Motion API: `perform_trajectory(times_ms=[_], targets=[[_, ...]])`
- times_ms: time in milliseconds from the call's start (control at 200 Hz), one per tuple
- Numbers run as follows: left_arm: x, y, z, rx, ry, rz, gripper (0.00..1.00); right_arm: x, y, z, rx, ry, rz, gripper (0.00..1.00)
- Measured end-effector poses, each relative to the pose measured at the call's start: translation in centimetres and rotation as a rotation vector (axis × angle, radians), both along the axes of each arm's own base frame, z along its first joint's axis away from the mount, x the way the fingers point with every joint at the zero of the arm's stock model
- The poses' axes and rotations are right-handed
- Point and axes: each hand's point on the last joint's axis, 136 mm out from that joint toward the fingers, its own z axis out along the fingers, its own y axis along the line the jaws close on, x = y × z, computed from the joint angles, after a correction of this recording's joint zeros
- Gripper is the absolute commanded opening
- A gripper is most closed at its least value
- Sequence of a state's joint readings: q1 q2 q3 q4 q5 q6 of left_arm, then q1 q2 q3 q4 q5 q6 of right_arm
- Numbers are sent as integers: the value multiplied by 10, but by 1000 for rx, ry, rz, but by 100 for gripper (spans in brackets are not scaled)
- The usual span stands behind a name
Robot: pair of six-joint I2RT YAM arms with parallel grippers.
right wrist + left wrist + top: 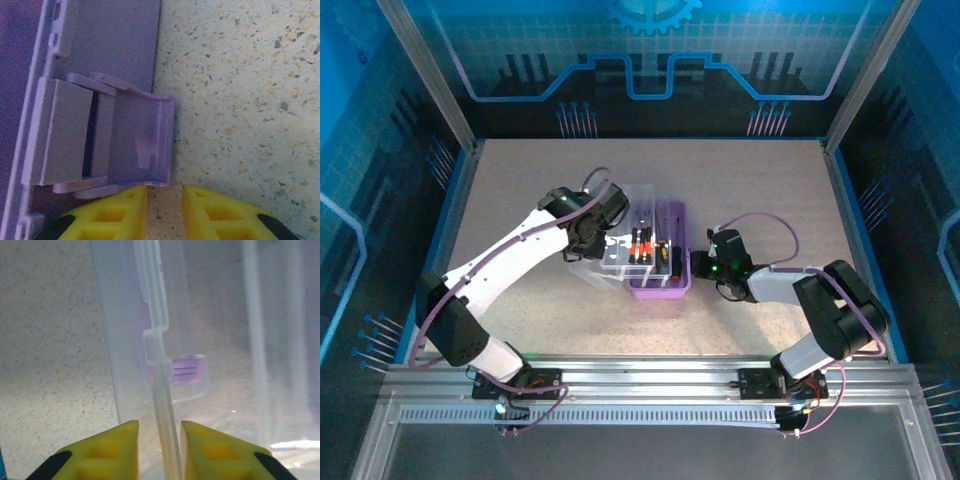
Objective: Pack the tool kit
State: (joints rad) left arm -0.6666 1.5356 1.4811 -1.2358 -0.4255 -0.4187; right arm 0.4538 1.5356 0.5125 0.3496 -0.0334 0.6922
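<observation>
Left end effector point(159, 432) astride tool kit lid point(152, 315) edge, fingers point(112, 452) parted

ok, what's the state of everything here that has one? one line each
Clear hinged plastic lid: open.
Purple plastic latch: unfastened, flipped outward.
Orange-black-handled screwdrivers: lying inside clear plastic tray.
Left gripper: open, straddling lid edge.
Right gripper: open, empty, facing latch.

No lettering to call out here.
Nothing readable, no words, numbers or brand marks, on the tool kit point(657, 262) or the surface point(520, 190) around it; beyond the kit, the back wall point(740, 60) carries only a wordless blue gear emblem point(655, 14).
</observation>
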Motion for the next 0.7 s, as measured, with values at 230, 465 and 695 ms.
perform_trajectory(times_ms=[230, 465, 695], targets=[[1, -18, 13, -41, -25, -38, 32, 0, 2, 0, 4, -5, 5, 27], [3, -57, 31, -128, -53, -111, 32, 1, 3, 1, 4, -6, 5, 27], [5, -106, 35, -249, -50, -190, 32, -2, 20, 8, 37, -20, 60, 27]])
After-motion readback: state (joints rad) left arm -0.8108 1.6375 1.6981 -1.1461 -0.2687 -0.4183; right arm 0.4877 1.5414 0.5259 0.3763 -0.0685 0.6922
